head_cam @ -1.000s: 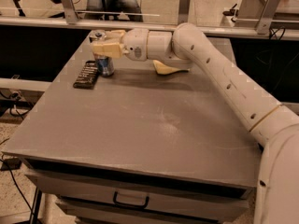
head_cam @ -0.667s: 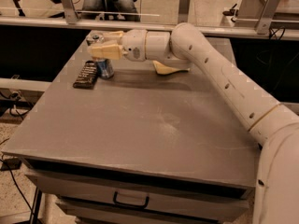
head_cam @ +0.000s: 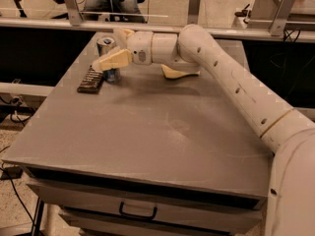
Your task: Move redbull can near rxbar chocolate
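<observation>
Beside rxbar chocolate (head_cam: 91,80) — redbull can (head_cam: 106,44) stands within the parted hand (head_cam: 106,49), banana (head_cam: 180,73) beneath arm (head_cam: 221,77).

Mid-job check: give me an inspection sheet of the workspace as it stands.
Surface: grey table, scuffed.
Job's things: can upright, close beside bar, far left corner.
Clutter: yellow banana right of the can.
Grippers: pincer at the can; grip open.
Cables: cables on the floor, left.
Surroundings: rail behind the table; drawer handle below.
</observation>
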